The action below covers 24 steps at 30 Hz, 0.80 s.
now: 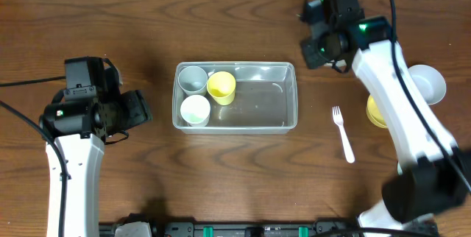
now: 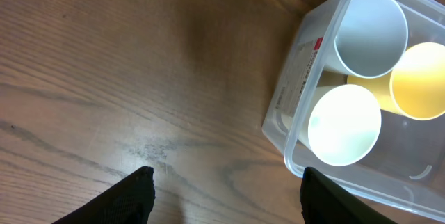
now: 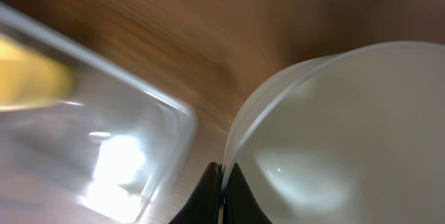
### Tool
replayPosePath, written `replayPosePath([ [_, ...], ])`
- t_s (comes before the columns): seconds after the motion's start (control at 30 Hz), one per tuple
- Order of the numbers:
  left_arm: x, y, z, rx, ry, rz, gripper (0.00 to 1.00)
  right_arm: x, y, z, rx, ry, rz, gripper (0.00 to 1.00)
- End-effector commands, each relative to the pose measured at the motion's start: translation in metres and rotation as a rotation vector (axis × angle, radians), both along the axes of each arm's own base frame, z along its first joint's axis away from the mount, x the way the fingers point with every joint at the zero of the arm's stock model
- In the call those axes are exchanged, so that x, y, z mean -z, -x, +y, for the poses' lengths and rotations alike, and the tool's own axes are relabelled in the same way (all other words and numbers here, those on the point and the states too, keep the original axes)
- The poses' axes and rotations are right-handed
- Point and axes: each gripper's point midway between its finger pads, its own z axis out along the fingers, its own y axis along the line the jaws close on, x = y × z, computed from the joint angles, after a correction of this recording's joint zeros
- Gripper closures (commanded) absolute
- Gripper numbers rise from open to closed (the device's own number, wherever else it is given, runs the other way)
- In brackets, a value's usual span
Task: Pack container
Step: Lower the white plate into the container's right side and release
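The container [image 1: 235, 65] is set at the middle of the surface [image 1: 110, 16], the left claw [image 2: 229, 196] is held wide and empty, and the right claw [image 3: 222, 182] is shut at the rim of a bowl [image 3: 348, 120], grip unclear, so the bowl could be dropped if barely pinched.

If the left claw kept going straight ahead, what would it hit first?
Probably the table, just short of the container; if it runs level, the container's near wall. Depth is unclear.

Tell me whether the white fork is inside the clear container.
No, the fork lies on the bare table to the right of the container, outside its walls.
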Motion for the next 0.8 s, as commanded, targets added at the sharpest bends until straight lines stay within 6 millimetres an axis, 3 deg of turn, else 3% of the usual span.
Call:
replayPosePath([
  [0.0, 0.000, 0.002, 0.001, -0.007, -0.001, -0.002, 0.32, -0.034, 0.027, 0.042, -0.192, -0.013, -0.073, 0.99],
  [0.13, 0.000, 0.002, 0.001, -0.007, -0.001, -0.002, 0.32, -0.020, 0.056, 0.075, -0.294, 0.006, -0.002, 0.99],
  [0.33, 0.000, 0.003, 0.001, -0.007, -0.001, -0.001, 0.33, 0.031, 0.089, 0.115, -0.415, 0.048, 0.129, 0.99],
  [0.53, 0.000, 0.003, 0.001, -0.007, -0.001, -0.001, 0.32, 0.082, 0.100, 0.128, -0.447, 0.093, 0.229, 0.99],
  [0.77, 0.000, 0.003, 0.001, -0.007, -0.001, 0.003, 0.32, 0.112, 0.086, 0.122, -0.416, 0.115, 0.268, 0.99],
])
